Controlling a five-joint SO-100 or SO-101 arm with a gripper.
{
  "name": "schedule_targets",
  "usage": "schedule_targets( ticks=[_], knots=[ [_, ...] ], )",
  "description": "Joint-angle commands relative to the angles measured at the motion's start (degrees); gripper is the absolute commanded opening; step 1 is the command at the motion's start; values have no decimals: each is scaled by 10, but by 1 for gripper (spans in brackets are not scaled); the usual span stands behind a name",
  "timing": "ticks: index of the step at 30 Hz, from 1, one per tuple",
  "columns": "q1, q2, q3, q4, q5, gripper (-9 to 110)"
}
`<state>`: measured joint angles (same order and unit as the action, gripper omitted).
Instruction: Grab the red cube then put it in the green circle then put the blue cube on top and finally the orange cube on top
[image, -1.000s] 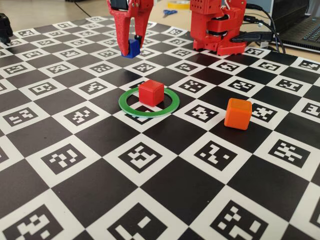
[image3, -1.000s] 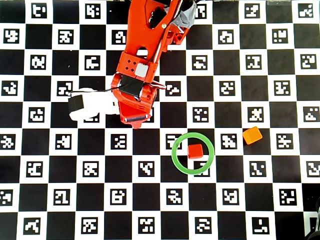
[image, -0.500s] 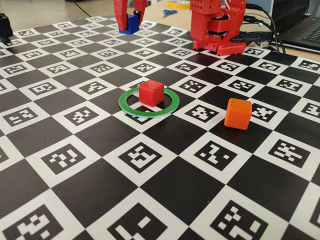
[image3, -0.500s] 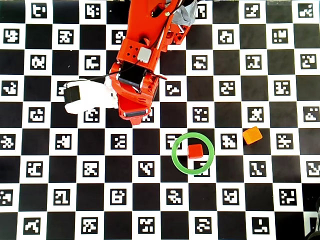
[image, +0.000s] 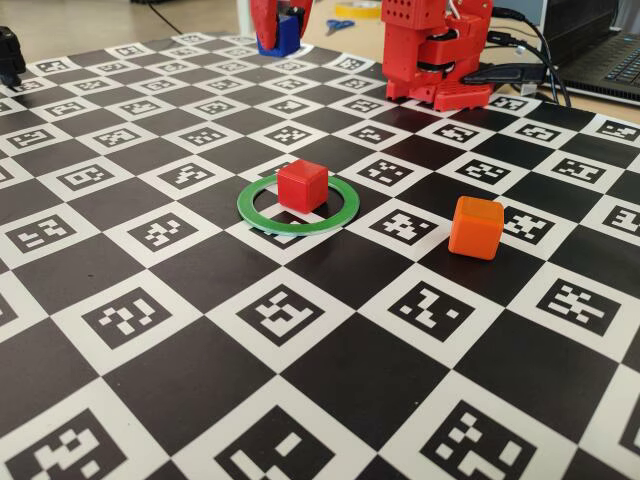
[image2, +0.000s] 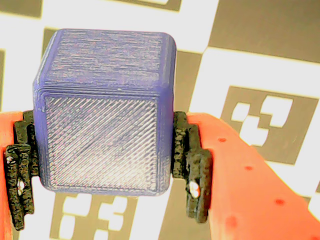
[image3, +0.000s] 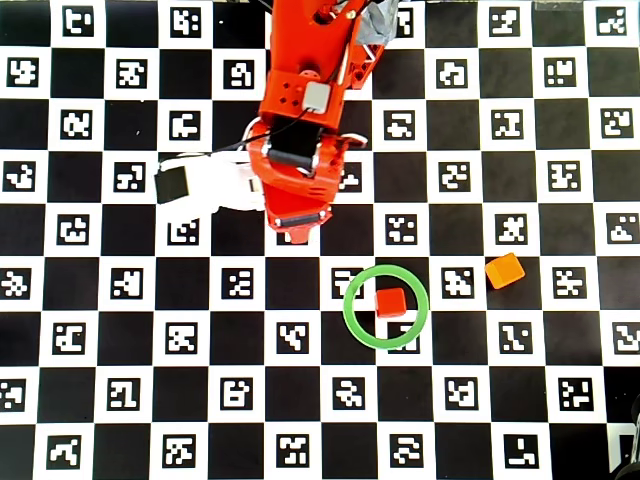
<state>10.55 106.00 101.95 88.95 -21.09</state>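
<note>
three cubes and one ring. the red cube (image: 302, 184) sits inside the green ring (image: 298, 206); in the fixed view the orange cube (image: 476, 227) sits apart to the ring's right. only the wrist view shows the grip clearly: the gripper (image2: 105, 165) has its jaws closed on the blue cube (image2: 106, 110), held above the board (image3: 560, 340). the overhead view hides that cube under the arm (image3: 305, 120).

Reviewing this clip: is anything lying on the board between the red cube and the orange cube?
Nothing but a short arc of the green circle, whose ring surrounds the red cube; beyond it, bare checkerboard up to the orange cube, clearest in the overhead view.
</note>
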Motion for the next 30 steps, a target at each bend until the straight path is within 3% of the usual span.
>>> schedule_targets(
  ticks=[1, 30],
  knots=[
    [-25, 22, -79, 19, 25, 12],
    [-205, -245, -345, 69, 203, 10]
  ],
)
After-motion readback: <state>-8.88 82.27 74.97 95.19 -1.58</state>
